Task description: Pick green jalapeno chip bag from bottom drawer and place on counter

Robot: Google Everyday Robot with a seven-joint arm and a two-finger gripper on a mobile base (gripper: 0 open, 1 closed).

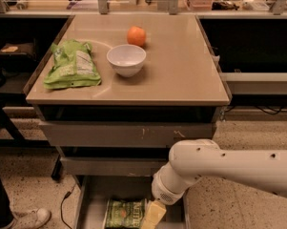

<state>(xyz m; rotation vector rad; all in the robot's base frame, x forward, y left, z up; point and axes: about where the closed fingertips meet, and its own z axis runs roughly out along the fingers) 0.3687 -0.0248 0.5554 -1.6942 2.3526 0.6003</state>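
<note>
Down in the bottom drawer (93, 199), right at the lower edge of the view, that's where your action is. The green jalapeno chip bag (125, 213) lies flat on the grey drawer floor, its top edge running across the drawer. Its lower part runs out of frame, so you can't call its long axis from here.

Your gripper (153, 215) hangs low inside the drawer at the bag's edge, on the right-hand side as this view shows it, with the pale wrist housing just above. It overlaps the bag's edge in the view, but whether it touches you can't say. Spread or pressed together? Cannot tell: the tip runs off the bottom. It's your only arm, reaching in from the right of the view.

So the coming move, by my read, turns on a small shift toward the bag's middle, leftward in this view, before any pinch. That crinkly film will likely slide or buckle if you catch only its edge.

Up top, the counter (181, 75) waits, smooth and beige. On it sit a lime-green bag (72, 66) at the left, a white bowl (126, 59) near the centre and an orange (136, 35) behind the bowl; the right half looks the better landing spot. Two closed grey drawers sit between counter and bag, so the lift must come out forward first. Speckled floor all round, a white shoe (31, 218) at lower left.
</note>
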